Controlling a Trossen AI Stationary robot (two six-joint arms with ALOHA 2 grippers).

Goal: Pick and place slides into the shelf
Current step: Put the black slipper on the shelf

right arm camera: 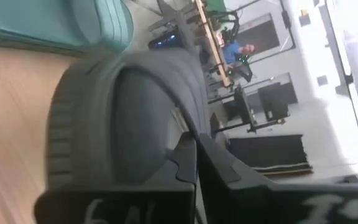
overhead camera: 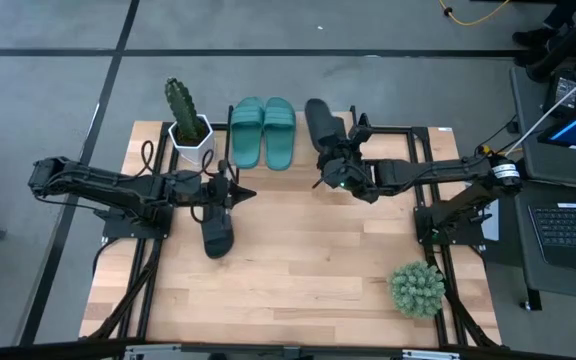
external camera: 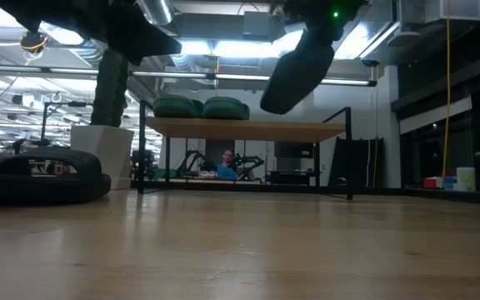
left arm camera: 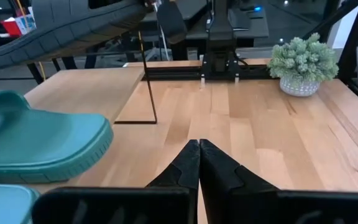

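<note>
The shelf (external camera: 248,130) stands at the table's far side, and two teal slides (overhead camera: 262,131) lie side by side on its plank top. My right gripper (overhead camera: 336,172) is shut on a black slide (overhead camera: 320,124), held in the air beside the teal pair, over the shelf's right part. The second black slide (overhead camera: 218,236) rests flat on the table, left of centre. My left gripper (overhead camera: 234,192) hovers just beyond it, shut and holding nothing; its joined fingertips (left arm camera: 199,163) show over bare wood. My right gripper pinches the black slide at its near end (right arm camera: 166,146) between the two fingers, coming from the table's right side. The slide is lifted clear and tilted (external camera: 300,70): its free end points down toward the shelf top. Which part of that end is held I cannot tell.
A potted cactus (overhead camera: 183,116) stands at the shelf's left end. A small bushy plant (overhead camera: 416,288) sits near the table's right near corner. The shelf's thin black legs (left arm camera: 148,81) rise from the table. Bare wood fills the middle and near side (overhead camera: 298,270).
</note>
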